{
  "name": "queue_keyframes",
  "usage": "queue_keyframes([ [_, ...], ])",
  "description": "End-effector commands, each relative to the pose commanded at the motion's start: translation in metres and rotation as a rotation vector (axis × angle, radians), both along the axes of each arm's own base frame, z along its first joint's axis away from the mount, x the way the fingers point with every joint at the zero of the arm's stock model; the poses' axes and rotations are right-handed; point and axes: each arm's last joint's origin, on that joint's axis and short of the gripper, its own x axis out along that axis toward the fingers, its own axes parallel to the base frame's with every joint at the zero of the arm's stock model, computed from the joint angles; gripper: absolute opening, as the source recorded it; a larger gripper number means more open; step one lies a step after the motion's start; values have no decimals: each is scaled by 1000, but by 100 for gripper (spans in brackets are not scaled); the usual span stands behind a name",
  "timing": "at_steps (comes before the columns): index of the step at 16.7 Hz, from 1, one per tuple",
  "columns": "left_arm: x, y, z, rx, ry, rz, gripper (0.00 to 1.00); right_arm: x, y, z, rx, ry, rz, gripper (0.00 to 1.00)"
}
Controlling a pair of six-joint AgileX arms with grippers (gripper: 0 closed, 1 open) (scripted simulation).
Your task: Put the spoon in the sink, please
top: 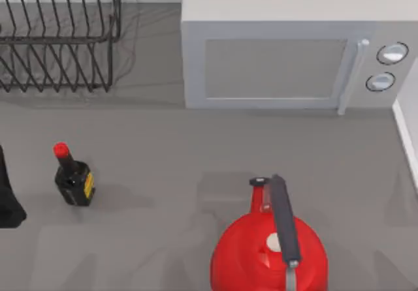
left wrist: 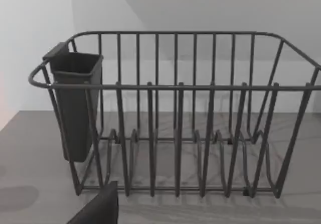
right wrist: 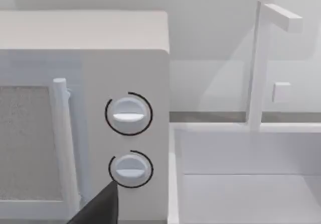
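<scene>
- Spoon first: honestly can't tell where it's sitting right now, so I'd call this the very start of the job, with nothing picked up yet and the search step in hand.
- Left gripper (left wrist: 100, 208) hangs near the table, facing the dish rack. Right gripper (right wrist: 100, 206) faces the microwave knobs. Can't tell whether either is open or closed.
- Closest on the table is a red kettle (top: 269, 252) with a dark handle, at the near edge right of centre.
- Sauce bottle (top: 74, 180) with a red cap stands well to the kettle's left.
- Farther back, the microwave (top: 287, 62) and the dish rack (left wrist: 175, 133) stand side by side.
- Dark cutlery cup (left wrist: 75, 103) hangs on the rack's end. Maybe the spoon's in there, just a guess.
- Sink (right wrist: 251, 151) sits just right of the microwave, under a white faucet (right wrist: 258, 63).
- Next move calls for locating the spoon, then carrying it right to that basin.
</scene>
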Motion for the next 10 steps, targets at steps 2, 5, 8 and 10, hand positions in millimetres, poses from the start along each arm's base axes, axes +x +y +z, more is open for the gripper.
queue_keyframes([
  [2, 0, 0, 0, 0, 0, 0, 100, 0, 0, 0, 1, 1, 0, 100],
  [5, 0, 0, 0, 0, 0, 0, 100, 1, -1, 8, 45, 73, -7, 100],
  [8, 0, 0, 0, 0, 0, 0, 100, 7, -2, 21, 140, 253, -33, 100],
  [10, 0, 0, 0, 0, 0, 0, 100, 16, -3, 29, 222, 433, -72, 100],
])
